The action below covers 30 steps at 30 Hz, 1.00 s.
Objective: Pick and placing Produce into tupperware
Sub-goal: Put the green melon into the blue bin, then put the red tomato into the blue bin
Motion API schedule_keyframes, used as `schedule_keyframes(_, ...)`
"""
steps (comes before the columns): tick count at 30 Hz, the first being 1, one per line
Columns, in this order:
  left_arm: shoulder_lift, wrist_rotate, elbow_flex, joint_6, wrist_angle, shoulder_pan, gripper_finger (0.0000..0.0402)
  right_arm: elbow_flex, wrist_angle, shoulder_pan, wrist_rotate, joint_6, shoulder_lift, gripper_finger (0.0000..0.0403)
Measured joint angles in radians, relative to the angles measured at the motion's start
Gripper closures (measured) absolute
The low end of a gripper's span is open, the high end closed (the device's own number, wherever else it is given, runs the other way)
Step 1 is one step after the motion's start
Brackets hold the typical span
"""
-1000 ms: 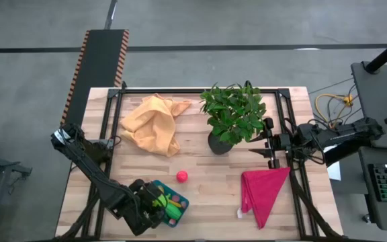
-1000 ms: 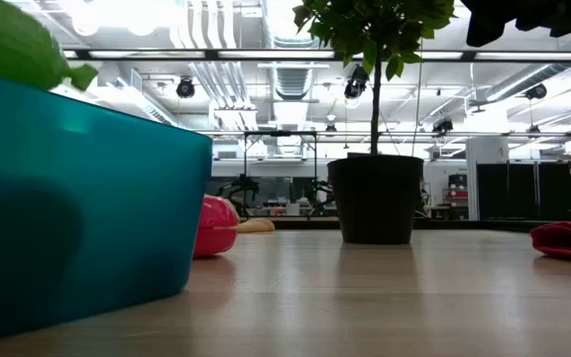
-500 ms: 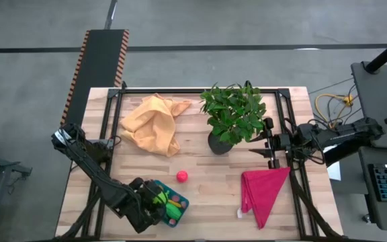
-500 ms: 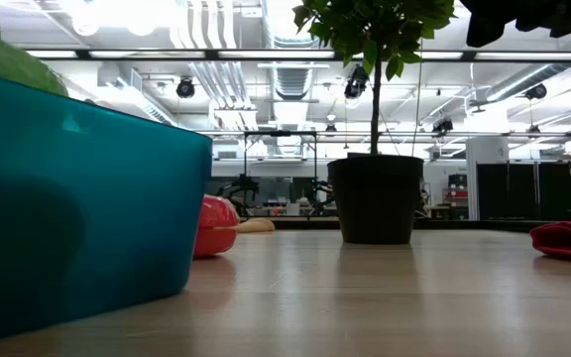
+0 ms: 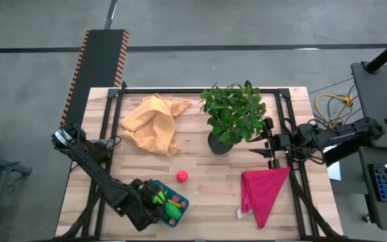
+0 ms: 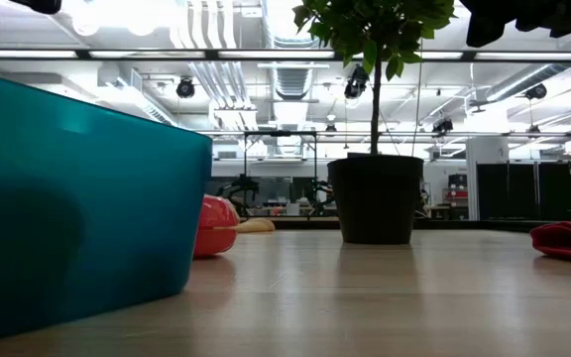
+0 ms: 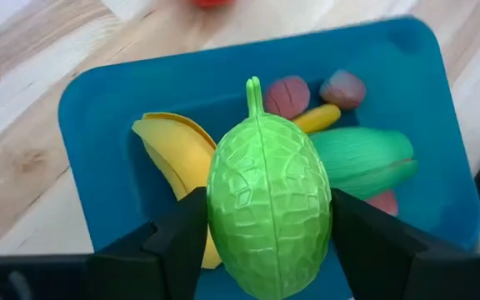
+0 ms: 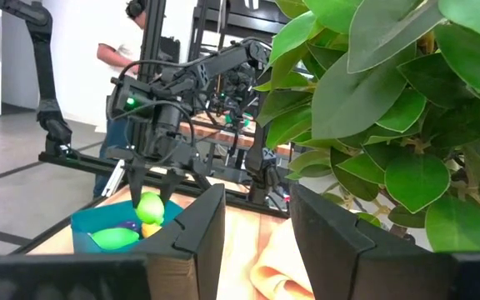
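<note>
Left hand is clamped on a bumpy lime-green fruit right over the teal tub, lower left of the overhead frame. Banana and pink bits already inside. Right hand sits open by the potted plant.

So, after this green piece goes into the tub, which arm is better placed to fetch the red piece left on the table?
Probably the left. The left gripper holds the green fruit over the tupperware, and the red piece lies just beside it. The right gripper waits to the right of the potted plant, farther off.
</note>
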Motion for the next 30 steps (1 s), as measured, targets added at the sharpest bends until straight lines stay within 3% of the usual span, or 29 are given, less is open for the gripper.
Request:
schedule_keyframes(12, -0.002, 0.045, 0.007, -0.009, 0.009, 0.033, 0.0084, 0.0, -0.001, 0.0, 0.0, -0.006, 0.0, 0.0273)
schedule_keyframes(24, -0.087, -0.128, 0.058, 0.39, 0.015, 0.087, 0.0109, 0.0, -0.002, 0.0, 0.0, -0.006, 0.0, 0.0273)
schedule_keyframes(30, -0.131, -0.134, 0.057, 0.595, 0.018, 0.171, 0.011, 0.0, -0.002, 0.0, 0.0, -0.007, 0.0, 0.0273)
